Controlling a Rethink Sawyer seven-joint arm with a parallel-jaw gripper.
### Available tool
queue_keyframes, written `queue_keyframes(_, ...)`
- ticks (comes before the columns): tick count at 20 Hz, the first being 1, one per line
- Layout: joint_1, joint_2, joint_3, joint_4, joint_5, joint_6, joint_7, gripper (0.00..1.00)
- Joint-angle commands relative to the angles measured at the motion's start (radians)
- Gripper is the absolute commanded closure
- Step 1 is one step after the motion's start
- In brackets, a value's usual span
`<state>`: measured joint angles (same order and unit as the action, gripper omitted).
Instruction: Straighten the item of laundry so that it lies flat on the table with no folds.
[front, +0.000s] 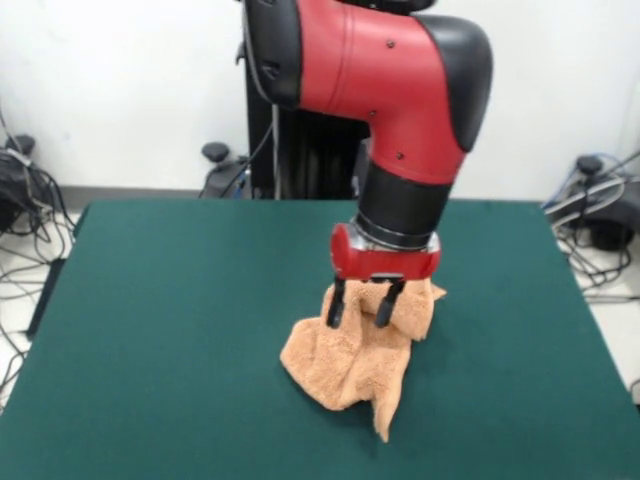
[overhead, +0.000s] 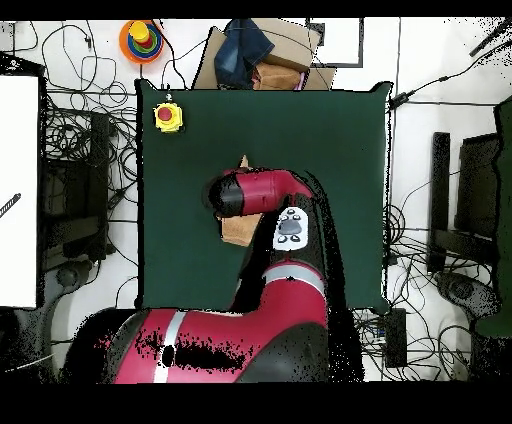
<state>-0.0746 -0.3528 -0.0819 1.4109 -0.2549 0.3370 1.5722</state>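
Observation:
The orange-tan towel (front: 350, 352) lies crumpled in a heap near the middle of the dark green table (front: 170, 300), with one corner trailing toward the front edge. My gripper (front: 362, 305) hangs straight down over the towel's upper part. Its two black fingers (front: 336, 303) stand apart, open, with their tips at the cloth's top folds. In the overhead view the red arm (overhead: 250, 192) covers the gripper and most of the towel. Only small patches of towel (overhead: 237, 230) show beside the arm on the table (overhead: 340, 130).
A red button on a yellow box (overhead: 167, 116) sits at one table corner. A cardboard box with dark cloth (overhead: 262, 55) and a coloured ring toy (overhead: 142, 38) lie beyond that table edge. Cables (front: 25, 215) crowd the floor around the table.

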Motion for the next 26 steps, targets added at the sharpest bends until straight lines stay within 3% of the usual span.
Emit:
queue_keyframes(1, 0.036, 0.024, -0.016, 0.090, 0.016, -0.044, 0.223, 0.00)
queue_keyframes(15, -0.008, 0.087, -0.008, 0.085, -0.010, -0.137, 0.184, 0.00)
queue_keyframes(26, 0.039, 0.162, -0.056, 0.080, 0.017, -0.144, 0.229, 0.00)
